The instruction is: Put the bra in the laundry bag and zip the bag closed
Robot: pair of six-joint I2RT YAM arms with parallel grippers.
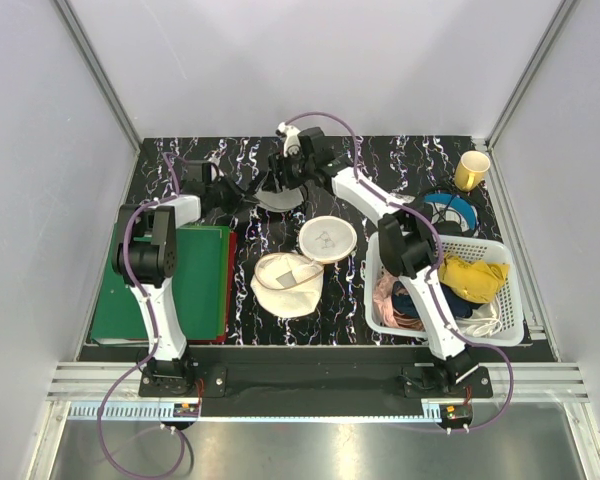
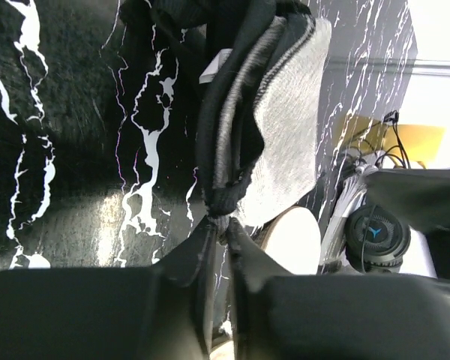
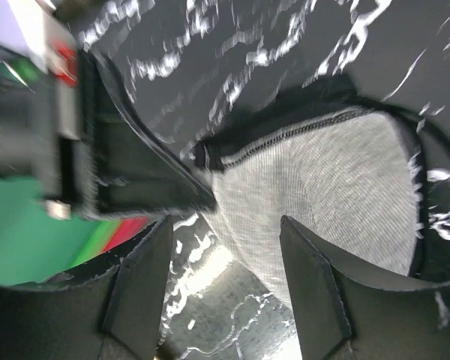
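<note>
Gripping the hem [image 2: 223, 142] suits this soft, light bra [image 2: 285, 135]: my left end effector [image 2: 219, 229] is clamped there, right end effector [image 3: 225, 225] apart.

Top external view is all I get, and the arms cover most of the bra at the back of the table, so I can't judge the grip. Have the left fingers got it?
Observer: Yes. The left wrist view shows the left fingers pinched shut on the black edge of the bra.
Operator: And the right fingers?
Observer: The right fingers stand open, with the grey cup showing in the gap between them and nothing clamped.
</note>
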